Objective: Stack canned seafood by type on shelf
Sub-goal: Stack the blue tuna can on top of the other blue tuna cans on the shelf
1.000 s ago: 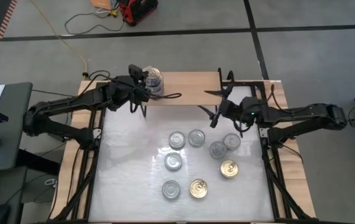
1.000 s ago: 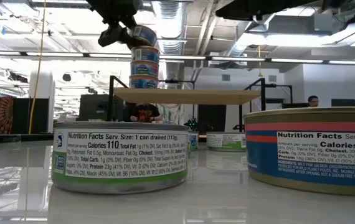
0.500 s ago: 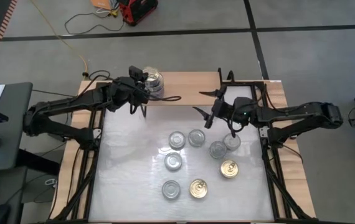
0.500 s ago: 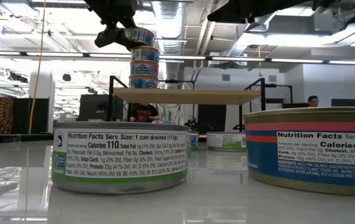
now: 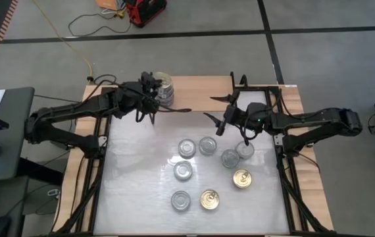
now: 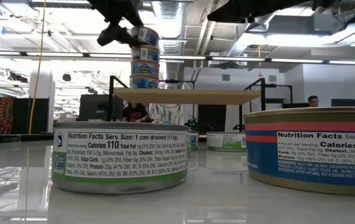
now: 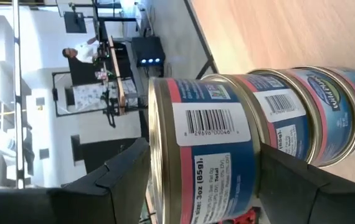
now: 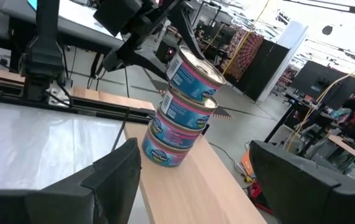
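Low view: left jaws open around the top can [image 6: 144, 36]; right jaws apart.

— What are your arms [image 5: 75, 117] like?
— Mine are dark, slim, jointed tubes with thin black cables.
— And your fingers [image 7: 109, 186]?
— Black, matte, flat-faced wedges. A small green light glows on my right wrist [image 5: 261, 121].

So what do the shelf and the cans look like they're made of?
The shelf looks like pale, matte wood, with faint grain showing, on thin black legs, probably metal. The cans look like shiny metal, with reflective rims and printed paper-like labels. The left pincer has let go of the top can of the stack.
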Action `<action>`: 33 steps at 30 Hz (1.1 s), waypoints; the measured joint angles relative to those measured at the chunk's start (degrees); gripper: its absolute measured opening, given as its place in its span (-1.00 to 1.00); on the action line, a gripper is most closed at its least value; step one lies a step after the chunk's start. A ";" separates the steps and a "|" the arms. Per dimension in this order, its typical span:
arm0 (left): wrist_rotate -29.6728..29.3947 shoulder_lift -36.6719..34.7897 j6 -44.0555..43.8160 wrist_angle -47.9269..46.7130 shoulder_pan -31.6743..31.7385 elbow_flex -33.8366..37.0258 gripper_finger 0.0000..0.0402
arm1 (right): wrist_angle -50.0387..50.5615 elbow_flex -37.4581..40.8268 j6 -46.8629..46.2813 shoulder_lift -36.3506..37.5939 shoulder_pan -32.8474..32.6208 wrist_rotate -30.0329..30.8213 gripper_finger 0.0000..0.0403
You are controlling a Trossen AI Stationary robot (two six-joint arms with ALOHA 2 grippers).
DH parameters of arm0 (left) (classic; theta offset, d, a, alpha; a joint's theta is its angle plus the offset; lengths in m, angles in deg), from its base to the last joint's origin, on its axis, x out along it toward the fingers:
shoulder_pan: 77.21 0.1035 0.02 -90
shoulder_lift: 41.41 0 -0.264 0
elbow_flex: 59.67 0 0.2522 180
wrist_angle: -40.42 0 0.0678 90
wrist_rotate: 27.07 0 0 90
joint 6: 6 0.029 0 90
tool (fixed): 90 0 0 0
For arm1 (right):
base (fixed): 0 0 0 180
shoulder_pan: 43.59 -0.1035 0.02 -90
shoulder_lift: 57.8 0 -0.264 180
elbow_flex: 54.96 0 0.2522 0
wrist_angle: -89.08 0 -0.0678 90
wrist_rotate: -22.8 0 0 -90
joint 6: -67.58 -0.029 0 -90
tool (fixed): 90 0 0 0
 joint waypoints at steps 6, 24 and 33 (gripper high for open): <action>-0.50 0.00 0.00 -0.02 -0.22 0.02 0.26 | 0.02 0.00 0.13 0.00 0.00 0.00 0.64; -4.09 -0.02 -0.48 -1.59 -2.18 -0.38 0.26 | -0.02 0.00 -0.15 0.00 0.00 0.00 0.64; -4.17 0.03 -0.45 -2.13 -2.36 -1.73 0.27 | -0.11 0.00 -0.42 0.00 -0.46 0.00 0.64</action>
